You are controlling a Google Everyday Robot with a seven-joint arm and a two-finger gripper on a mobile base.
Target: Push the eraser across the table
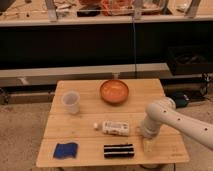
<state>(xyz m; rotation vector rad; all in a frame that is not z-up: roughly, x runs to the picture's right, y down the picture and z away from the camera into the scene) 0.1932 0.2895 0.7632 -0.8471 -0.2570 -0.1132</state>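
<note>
One step is in hand, the approach: the eraser [119, 150] lies on the table [87, 97] just in front of the bottle [115, 128]. The gripper [147, 145], front-right of the bottle, hangs wide open and empty. Next, I judge, it must lower and sweep leftward.

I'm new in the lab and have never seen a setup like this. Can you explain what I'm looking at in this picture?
There is just one camera view, looking down on a light wooden table. Where the camera is mounted I cannot tell. The white jointed limb at the right is a robot arm. At its tip is the gripper, a two-finger clamp. It points down over the near right part of the table, just right of the black eraser. It is open and holds nothing. Also on the table are an orange bowl at the back, a clear plastic cup at the left, a white bottle lying on its side in the middle, and a blue pad near the front left corner.
</note>
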